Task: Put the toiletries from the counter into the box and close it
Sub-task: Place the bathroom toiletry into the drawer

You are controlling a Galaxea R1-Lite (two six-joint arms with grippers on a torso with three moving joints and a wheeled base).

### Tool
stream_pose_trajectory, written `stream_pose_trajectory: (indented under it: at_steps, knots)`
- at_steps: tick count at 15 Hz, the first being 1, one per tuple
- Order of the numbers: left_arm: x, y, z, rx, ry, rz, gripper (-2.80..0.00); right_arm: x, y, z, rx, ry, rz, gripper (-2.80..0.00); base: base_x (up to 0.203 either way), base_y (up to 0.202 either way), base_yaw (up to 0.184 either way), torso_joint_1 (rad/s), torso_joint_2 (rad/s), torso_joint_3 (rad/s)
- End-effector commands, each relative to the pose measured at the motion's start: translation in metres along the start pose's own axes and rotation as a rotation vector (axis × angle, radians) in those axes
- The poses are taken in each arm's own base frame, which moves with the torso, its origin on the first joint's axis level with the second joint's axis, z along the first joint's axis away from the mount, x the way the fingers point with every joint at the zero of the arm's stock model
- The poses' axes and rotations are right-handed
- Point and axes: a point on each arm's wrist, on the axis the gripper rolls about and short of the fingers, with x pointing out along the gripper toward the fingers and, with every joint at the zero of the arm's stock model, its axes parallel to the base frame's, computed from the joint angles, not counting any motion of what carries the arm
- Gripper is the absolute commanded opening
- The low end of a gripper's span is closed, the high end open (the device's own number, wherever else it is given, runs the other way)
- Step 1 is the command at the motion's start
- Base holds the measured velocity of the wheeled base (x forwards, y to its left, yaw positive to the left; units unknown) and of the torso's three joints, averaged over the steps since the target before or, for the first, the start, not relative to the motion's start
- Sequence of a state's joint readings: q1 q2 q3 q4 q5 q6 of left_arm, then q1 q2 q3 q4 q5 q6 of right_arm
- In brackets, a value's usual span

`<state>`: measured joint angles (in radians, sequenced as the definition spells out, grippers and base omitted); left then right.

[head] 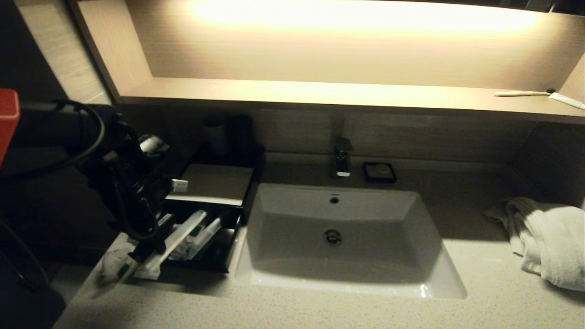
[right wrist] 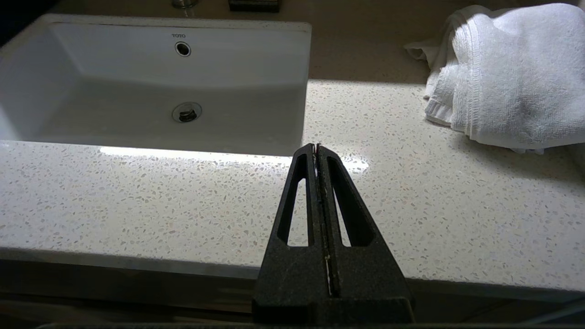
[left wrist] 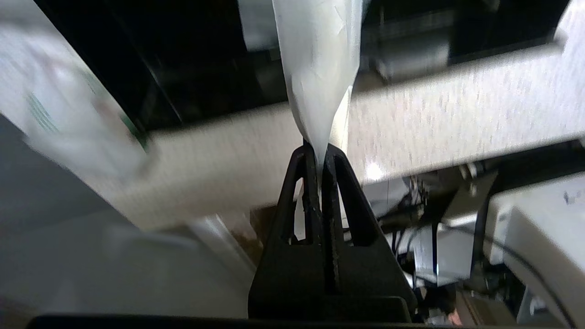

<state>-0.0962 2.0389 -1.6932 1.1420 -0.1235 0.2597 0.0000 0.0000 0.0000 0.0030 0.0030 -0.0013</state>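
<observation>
The black box [head: 212, 183] stands left of the sink with its front drawer [head: 222, 256] pulled out. White tubes with green marks [head: 199, 237] lie in the drawer. The long clear-wrapped toothbrush [head: 183, 234] slants from the drawer out over its front left corner. My left gripper [head: 153, 253] is shut on the wrapper's near end [left wrist: 320, 68] at that corner. A white sachet with green marks [head: 114, 265] lies on the counter [head: 320, 310] just left of the gripper. My right gripper [right wrist: 316, 146] is shut and empty, over the counter's front edge right of the sink.
The white sink basin [head: 343, 237] fills the middle, with a faucet [head: 342, 160] and a small black soap dish [head: 379, 172] behind it. A white towel [head: 548, 237] is heaped at the right. A bare toothbrush [head: 525, 93] lies on the lit shelf. A dark cup [head: 228, 132] stands behind the box.
</observation>
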Motion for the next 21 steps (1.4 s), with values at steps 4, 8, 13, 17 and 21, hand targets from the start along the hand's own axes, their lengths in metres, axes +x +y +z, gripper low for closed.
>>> stream_pose_trajectory:
  at_steps: [4, 8, 13, 17, 21]
  knots:
    - [0.011, 0.007, 0.023, -0.03, -0.012, 0.004, -2.8, 0.0, 0.0, 0.0, 0.0, 0.0, -0.001, -2.8, 0.0, 0.0, 0.0, 0.0, 0.0, 0.0]
    - [0.018, 0.01, 0.031, -0.031, -0.013, 0.004, -2.8, 0.0, 0.0, 0.0, 0.0, 0.0, -0.001, -2.8, 0.0, 0.0, 0.0, 0.0, 0.0, 0.0]
    - [0.027, 0.014, 0.041, -0.061, -0.017, 0.009, -2.8, 0.0, 0.0, 0.0, 0.0, 0.0, 0.0, -2.8, 0.0, 0.0, 0.0, 0.0, 0.0, 0.0]
    - [0.028, 0.015, 0.049, -0.085, -0.052, 0.015, -2.8, 0.0, 0.0, 0.0, 0.0, 0.0, 0.0, -2.8, 0.0, 0.0, 0.0, 0.0, 0.0, 0.0]
    - [0.031, 0.017, 0.058, -0.104, -0.098, 0.025, -2.8, 0.0, 0.0, 0.0, 0.0, 0.0, 0.0, -2.8, 0.0, 0.0, 0.0, 0.0, 0.0, 0.0]
